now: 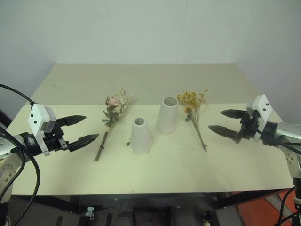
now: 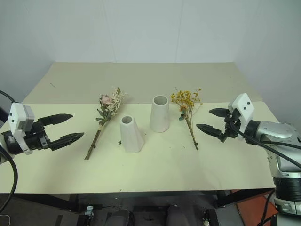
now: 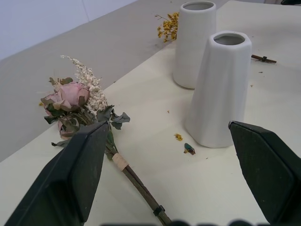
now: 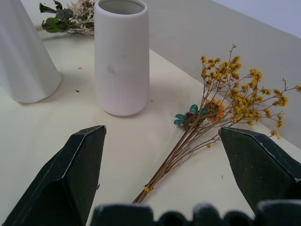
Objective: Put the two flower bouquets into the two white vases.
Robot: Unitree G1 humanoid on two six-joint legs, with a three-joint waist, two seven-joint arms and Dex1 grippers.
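White vases point(image 1: 141, 135) between bouquets point(image 1: 113, 113), both grippers point(image 1: 75, 130) point(image 1: 228, 123) spread, empty, left wrist view reveals crumbs point(image 3: 184, 143).

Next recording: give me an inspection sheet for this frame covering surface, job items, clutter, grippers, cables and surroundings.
Surface: pale cream table.
Job's things: pink-rose bouquet with white sprigs and green leaves lying flat on the robot's left; yellow-orange dried bouquet on thin stems lying flat on the right; shorter matte white cone vase and taller wide-mouthed white vase upright between them, both empty.
Clutter: small petal and leaf crumbs beside the cone vase.
Grippers: left gripper and right gripper open, holding nothing, above the table's sides.
Cables: black cables on the left arm.
Surroundings: plain white wall.
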